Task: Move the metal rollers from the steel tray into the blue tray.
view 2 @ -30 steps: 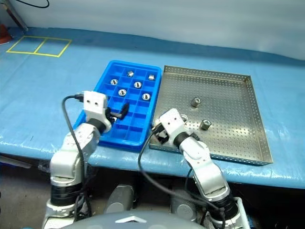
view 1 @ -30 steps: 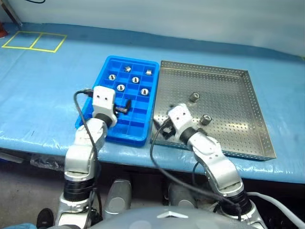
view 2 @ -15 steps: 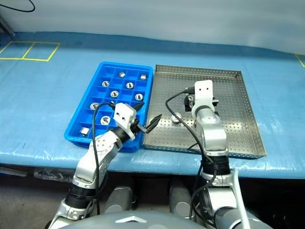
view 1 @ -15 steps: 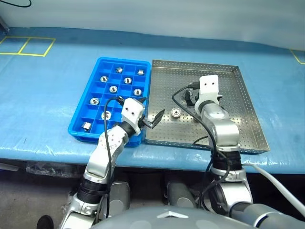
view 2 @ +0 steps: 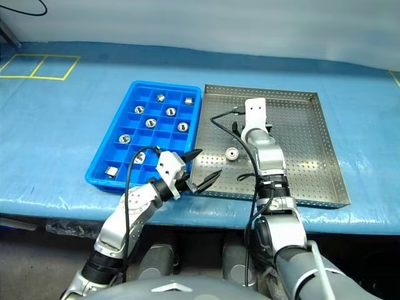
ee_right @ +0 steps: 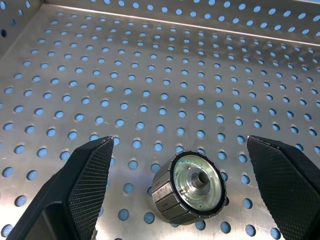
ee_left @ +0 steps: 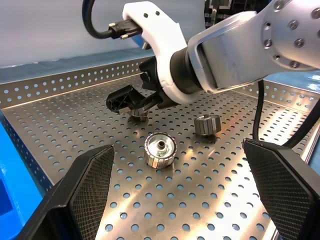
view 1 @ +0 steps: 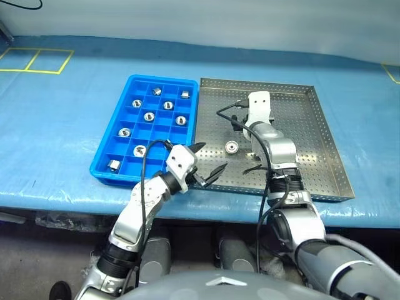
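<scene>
Nine metal rollers (view 1: pixel 149 116) sit in the blue tray (view 1: pixel 105 140), centre-left of frame. Three remain on the steel tray (view 1: pixel 312 156), centre-right. Right pincer (ee_right: pixel 182 200) open around one; left pincer (view 1: pixel 207 164) open, empty.

Tabletop (view 1: pixel 62 125) covered in a blue sheet, slightly wrinkled. Blue tray (view 1: pixel 104 167) sits left of centre; steel tray (view 1: pixel 325 144) sits just right of it, long sides side by side, near touching. Yellow tape squares (view 1: pixel 34 60) marked at far left, another yellow tape corner (view 1: pixel 392 72) at far right.
</scene>
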You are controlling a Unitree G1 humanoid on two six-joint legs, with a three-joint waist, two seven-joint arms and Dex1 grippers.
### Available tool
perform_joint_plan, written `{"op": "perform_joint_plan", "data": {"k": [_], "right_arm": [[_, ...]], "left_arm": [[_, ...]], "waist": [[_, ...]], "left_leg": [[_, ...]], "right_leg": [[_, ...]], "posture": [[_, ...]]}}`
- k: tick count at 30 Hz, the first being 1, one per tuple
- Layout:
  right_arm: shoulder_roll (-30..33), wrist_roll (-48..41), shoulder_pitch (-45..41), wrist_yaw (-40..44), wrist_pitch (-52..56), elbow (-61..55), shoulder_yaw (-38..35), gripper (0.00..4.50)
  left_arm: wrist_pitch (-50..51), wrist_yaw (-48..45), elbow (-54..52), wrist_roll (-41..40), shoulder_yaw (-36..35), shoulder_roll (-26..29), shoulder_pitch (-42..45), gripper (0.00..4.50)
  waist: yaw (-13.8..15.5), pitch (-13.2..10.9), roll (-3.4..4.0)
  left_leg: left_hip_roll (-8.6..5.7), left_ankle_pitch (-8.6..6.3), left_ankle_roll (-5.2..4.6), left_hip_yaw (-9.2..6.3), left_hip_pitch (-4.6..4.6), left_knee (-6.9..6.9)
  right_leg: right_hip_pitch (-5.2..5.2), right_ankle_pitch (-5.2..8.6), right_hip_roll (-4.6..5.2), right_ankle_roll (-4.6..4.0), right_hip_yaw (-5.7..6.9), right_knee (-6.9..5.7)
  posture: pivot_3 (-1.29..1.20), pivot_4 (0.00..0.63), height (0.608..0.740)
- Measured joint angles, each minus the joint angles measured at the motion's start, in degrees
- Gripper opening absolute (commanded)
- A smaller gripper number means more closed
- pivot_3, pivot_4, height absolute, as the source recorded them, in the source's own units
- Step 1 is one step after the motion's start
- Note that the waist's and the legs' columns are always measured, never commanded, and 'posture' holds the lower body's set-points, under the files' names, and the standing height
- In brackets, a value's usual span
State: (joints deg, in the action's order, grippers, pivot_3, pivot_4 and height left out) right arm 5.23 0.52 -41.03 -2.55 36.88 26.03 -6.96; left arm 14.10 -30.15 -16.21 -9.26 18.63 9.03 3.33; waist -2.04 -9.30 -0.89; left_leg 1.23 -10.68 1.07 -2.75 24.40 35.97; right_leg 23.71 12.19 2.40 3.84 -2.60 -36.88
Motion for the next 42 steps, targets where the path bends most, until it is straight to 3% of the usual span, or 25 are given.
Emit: {"op": "perform_joint_plan", "data": {"k": [2, 5, 11, 22, 28, 31, 37, 42], "right_arm": [[0.41, -0.08, -0.85, -0.21, -1.82, 3.07, -0.11, 4.50], [0.98, -0.34, -1.13, -0.38, -3.30, 5.58, -0.28, 3.91], [0.96, -1.30, -0.88, -0.35, -3.92, 5.94, -0.17, 1.96], [-0.92, -1.91, 2.22, 0.90, -1.50, -2.45, 1.96, 1.90], [-4.83, -0.62, 2.10, 3.93, -1.95, -13.25, 10.67, 1.90], [-7.01, -0.17, 2.13, 6.98, -7.14, -15.74, 15.62, 1.90], [-9.73, 0.55, 2.32, 12.18, -17.13, -15.16, 21.93, 1.90], [-11.48, 0.75, 2.53, 13.15, -19.77, -8.60, 22.65, 1.90]], "left_arm": [[-0.08, -0.02, 0.02, 0.02, 0.17, 0.01, -0.04, 4.49], [-0.09, -0.03, 0.02, 0.04, 0.76, 0.04, -0.15, 4.50], [-0.02, -0.07, 0.02, 0.06, 1.18, 0.57, -0.17, 4.50], [0.00, 4.86, 0.02, 0.02, -4.17, -0.28, -0.28, 4.50], [0.02, 8.88, -0.76, 0.03, -7.91, -1.13, -1.69, 4.50], [0.10, 10.22, -2.15, 0.03, -9.50, -1.04, -3.17, 4.50], [0.14, 11.77, -3.32, 0.05, -11.90, -0.47, -5.63, 4.50], [0.13, 12.54, -4.16, 0.04, -12.67, -0.40, -7.41, 4.50]], "waist": [[0.00, 0.00, 0.01], [0.01, -0.02, 0.03], [-0.01, -0.05, 0.12], [-0.15, -0.16, 0.30], [0.48, -0.18, 0.32], [1.29, -0.18, 0.32], [2.67, -0.18, 0.31], [3.58, -0.18, 0.31]], "left_leg": [[0.00, 0.00, 0.00, 0.00, 0.00, 0.00], [0.00, 0.00, -0.01, 0.00, 0.00, -0.02], [0.02, 0.00, -0.01, -0.01, -0.01, -0.03], [0.05, 0.00, -0.01, 0.01, 0.00, -0.05], [0.09, 0.00, -0.01, -0.03, 0.00, -0.12], [0.09, 0.00, -0.01, -0.05, 0.03, -0.13], [0.09, 0.00, 0.00, -0.07, 0.02, -0.12], [0.10, 0.00, 0.02, -0.08, 0.02, -0.12]], "right_leg": [[0.00, 0.00, 0.00, 0.00, 0.00, -0.01], [0.01, 0.00, 0.00, 0.00, -0.01, 0.00], [0.02, 0.02, -0.03, 0.03, -0.01, -0.02], [0.08, 0.01, -0.08, 0.05, -0.06, -0.04], [0.09, -0.07, -0.13, 0.20, -0.02, -0.03], [0.12, -0.05, -0.13, 0.18, 0.00, -0.01], [0.07, 0.07, -0.12, -0.03, 0.05, 0.03], [0.09, 0.08, -0.12, -0.07, 0.05, 0.02]], "posture": [[0.06, 0.150, 0.740], [0.06, 0.150, 0.740], [0.05, 0.150, 0.740], [0.09, 0.150, 0.740], [0.14, 0.150, 0.740], [0.17, 0.150, 0.740], [0.21, 0.150, 0.740], [0.23, 0.150, 0.740]]}}
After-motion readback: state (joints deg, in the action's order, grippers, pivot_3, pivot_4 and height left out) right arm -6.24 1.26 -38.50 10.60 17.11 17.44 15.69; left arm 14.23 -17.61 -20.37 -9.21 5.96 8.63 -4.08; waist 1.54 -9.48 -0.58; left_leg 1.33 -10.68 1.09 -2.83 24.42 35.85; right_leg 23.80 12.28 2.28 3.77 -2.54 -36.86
